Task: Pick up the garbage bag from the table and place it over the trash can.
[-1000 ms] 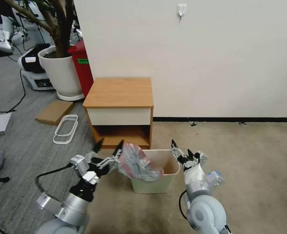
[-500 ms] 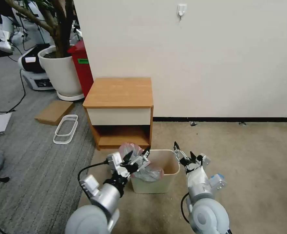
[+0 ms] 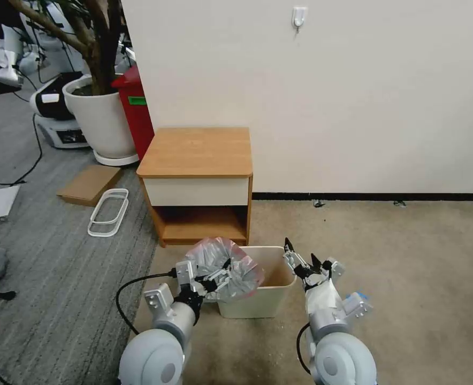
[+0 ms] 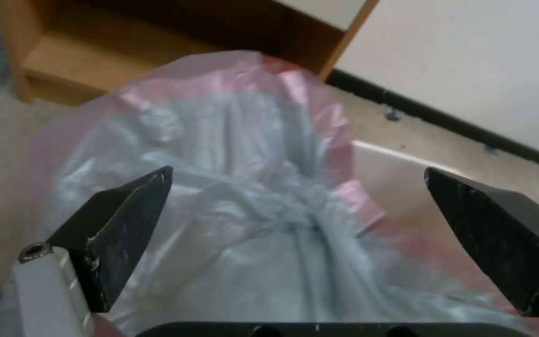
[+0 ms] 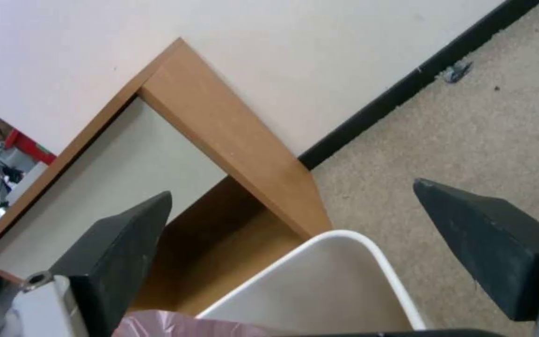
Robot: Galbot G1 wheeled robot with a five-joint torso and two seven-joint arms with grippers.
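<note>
while bunched over the left half of the trash can [image 3: 263, 299], sits crumpled and puffed up, the garbage bag [image 3: 223, 264], pinkish-red edge uppermost, part of it spilling past the rim on the left side. hovers just at the bag's near-left side, the left gripper [image 3: 218, 278], fingers [image 4: 120, 229] spread wide with the grey plastic lying between them, gripped by neither. waits at the bin's right rim, the right gripper [image 3: 300, 259], likewise spread open and holding nothing, tips pointing toward the table [image 3: 196, 152]. stands on the beige carpet just in front of that table's open lower shelf, the bin, right half of its mouth uncovered.
</note>
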